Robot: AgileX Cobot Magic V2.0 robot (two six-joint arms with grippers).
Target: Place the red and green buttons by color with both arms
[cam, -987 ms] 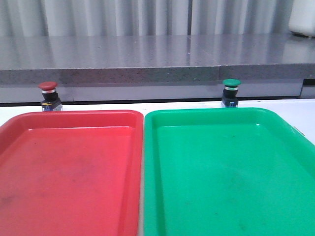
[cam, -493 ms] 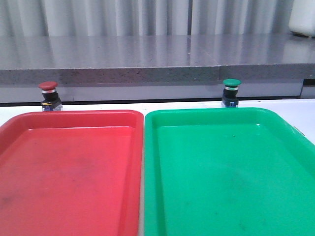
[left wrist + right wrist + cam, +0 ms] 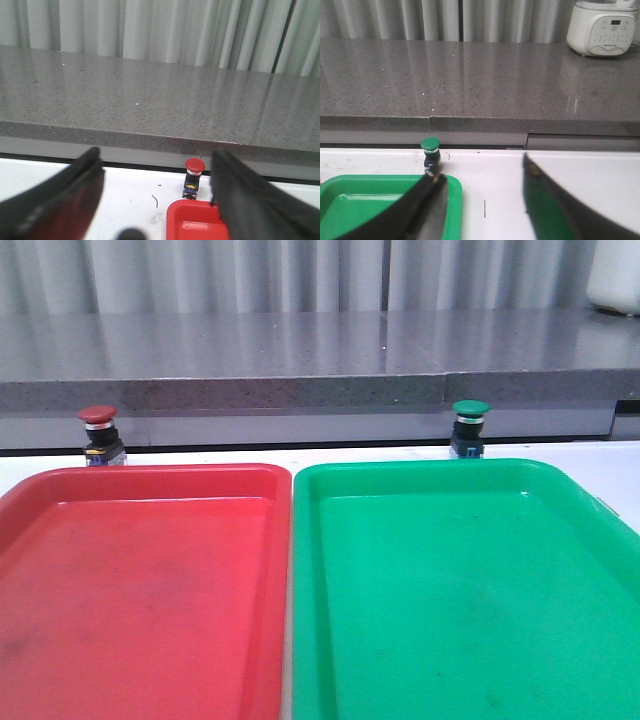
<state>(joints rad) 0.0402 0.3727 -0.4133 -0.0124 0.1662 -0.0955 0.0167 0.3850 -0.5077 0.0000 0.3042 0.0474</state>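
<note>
The red button [image 3: 98,433] stands upright on the white table behind the red tray [image 3: 140,483]. It also shows in the left wrist view [image 3: 194,172]. The green button [image 3: 469,426] stands upright behind the green tray [image 3: 440,473]; it also shows in the right wrist view [image 3: 430,152]. My left gripper [image 3: 157,200] is open and empty, well short of the red button. My right gripper [image 3: 482,200] is open and empty, well short of the green button. Neither gripper shows in the front view.
A grey stone counter [image 3: 320,350] with a raised ledge runs right behind both buttons. A white appliance [image 3: 603,27] sits on it at the far right. White table [image 3: 485,170] lies between the trays and the ledge.
</note>
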